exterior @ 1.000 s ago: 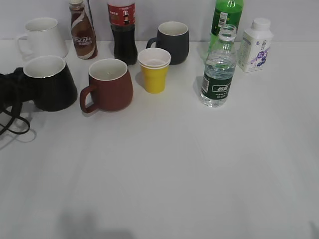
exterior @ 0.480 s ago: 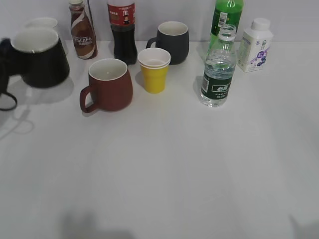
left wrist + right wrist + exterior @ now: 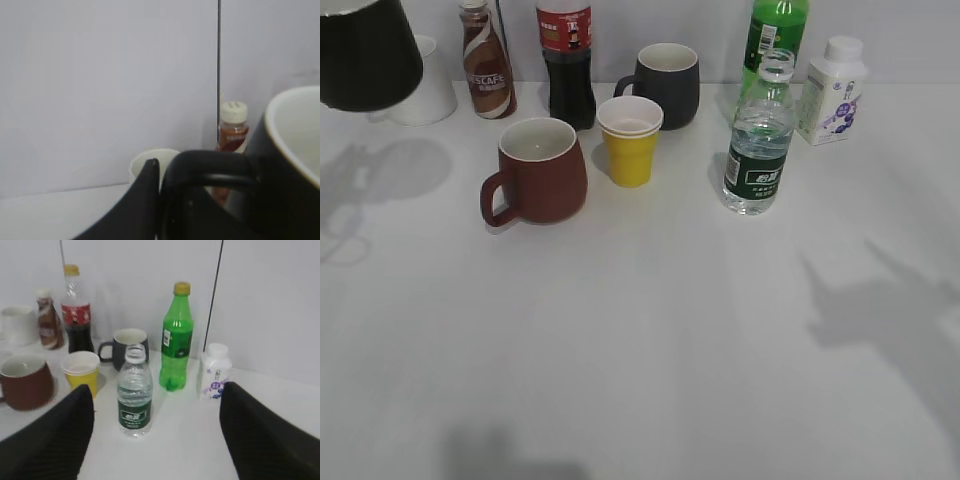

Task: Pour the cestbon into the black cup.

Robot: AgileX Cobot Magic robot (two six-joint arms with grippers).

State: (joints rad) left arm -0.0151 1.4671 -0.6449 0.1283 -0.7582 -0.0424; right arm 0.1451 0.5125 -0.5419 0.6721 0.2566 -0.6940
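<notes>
The black cup point(image 3: 365, 55) hangs in the air at the top left of the exterior view, off the table. In the left wrist view my left gripper point(image 3: 159, 172) is shut on the loop handle of the black cup point(image 3: 280, 165), whose white inside shows at the right. The left gripper itself is outside the exterior view. The cestbon point(image 3: 756, 150), uncapped, stands upright on the table right of centre. In the right wrist view my right gripper point(image 3: 156, 407) is open and empty, and the cestbon point(image 3: 134, 400) stands ahead of it, nearer the left finger.
A brown-red mug point(image 3: 542, 170), yellow paper cup point(image 3: 630, 140) and dark grey mug point(image 3: 665, 85) stand left of the cestbon. At the back are a white mug point(image 3: 420, 95), coffee bottle point(image 3: 486, 60), cola bottle point(image 3: 567, 65), green soda bottle point(image 3: 775, 30) and white milk bottle point(image 3: 834, 90).
The black cup has gone from standing on the table at the left to hanging high at the top left. A shadow of the right arm has come in at the right.
</notes>
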